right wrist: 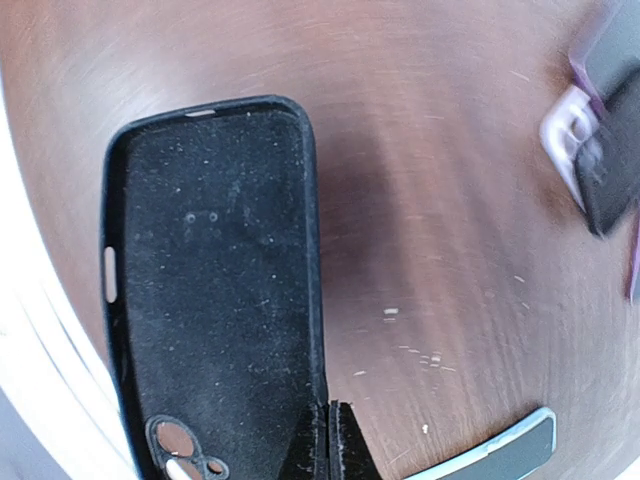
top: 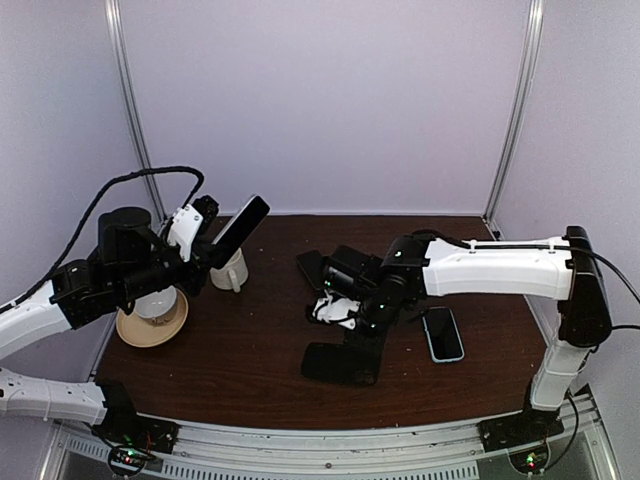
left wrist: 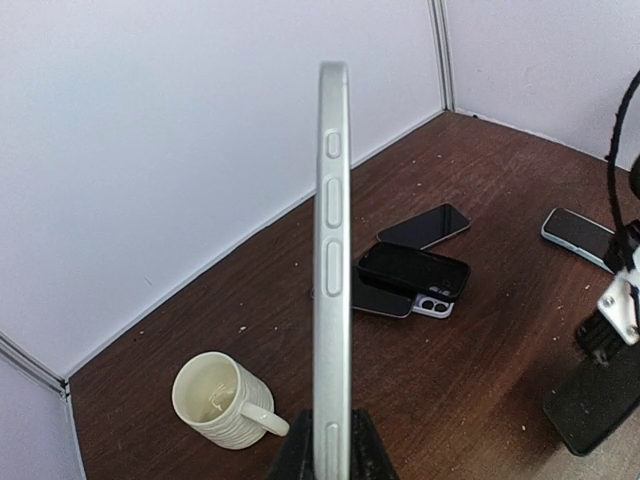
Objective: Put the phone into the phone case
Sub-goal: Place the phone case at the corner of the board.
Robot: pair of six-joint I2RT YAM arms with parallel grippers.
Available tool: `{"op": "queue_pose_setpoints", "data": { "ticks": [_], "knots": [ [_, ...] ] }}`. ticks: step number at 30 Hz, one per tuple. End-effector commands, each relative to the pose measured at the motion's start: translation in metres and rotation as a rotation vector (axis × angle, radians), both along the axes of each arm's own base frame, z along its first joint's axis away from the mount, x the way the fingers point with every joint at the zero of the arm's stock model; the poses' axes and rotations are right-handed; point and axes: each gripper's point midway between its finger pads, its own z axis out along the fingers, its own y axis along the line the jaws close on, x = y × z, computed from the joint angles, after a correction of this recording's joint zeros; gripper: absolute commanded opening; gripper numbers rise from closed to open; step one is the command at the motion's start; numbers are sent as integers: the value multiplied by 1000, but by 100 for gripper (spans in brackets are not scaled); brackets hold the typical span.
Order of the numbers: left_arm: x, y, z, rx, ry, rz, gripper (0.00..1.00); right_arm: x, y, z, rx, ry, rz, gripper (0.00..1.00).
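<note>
The left gripper [top: 214, 251] is closed on the phone [top: 243, 222] and holds it by its lower end, high over the left back part of the table [top: 250, 350]. In the left wrist view the phone [left wrist: 332, 250] is seen from its thin side, upright, with the side buttons facing the camera and one dark finger on each flat face. The phone case [top: 342, 362] is at the front middle of the table, well apart from the phone, with its open side up and the camera hole toward the right end. The right gripper [right wrist: 330, 440] has its fingers almost together, only a thin line between them, and it seems to pinch the back long wall of the phone case [right wrist: 215, 280]. Just behind the case lies a pile of other phones [top: 335, 290], and a blue-rimmed phone [top: 443, 333] lies near on its right. A mug [top: 230, 270] stands under the raised phone, and a saucer [top: 152, 325] with a cup is beside it at the left edge. Between the mug and the case the wood is bare.
</note>
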Motion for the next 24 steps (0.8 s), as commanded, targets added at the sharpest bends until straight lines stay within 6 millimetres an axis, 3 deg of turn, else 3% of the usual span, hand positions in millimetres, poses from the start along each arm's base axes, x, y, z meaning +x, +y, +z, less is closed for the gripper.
{"op": "queue_pose_setpoints", "data": {
  "ticks": [1, 5, 12, 14, 18, 21, 24],
  "knots": [
    [8, 0, 28, -70, -87, 22, 0, -23, -6, -4, -76, -26, 203, 0],
    [8, -1, 26, -65, -82, 21, 0, -29, -7, -26, -151, -36, 287, 0],
    [12, -1, 22, -49, -80, 33, 0, -16, 4, -51, -241, -102, 364, 0],
    [12, -1, 21, -46, -77, 34, 0, -11, 9, -55, -247, -125, 363, 8],
    [11, -3, 21, -51, -73, 25, 0, 5, 10, -44, -261, -213, 313, 36],
    [13, -4, 17, -43, -65, 26, 0, 8, 12, -24, -230, -230, 248, 38],
    [14, -4, 16, -39, -62, 27, 0, -1, 13, -5, -139, -202, 139, 34]
  ]
}}
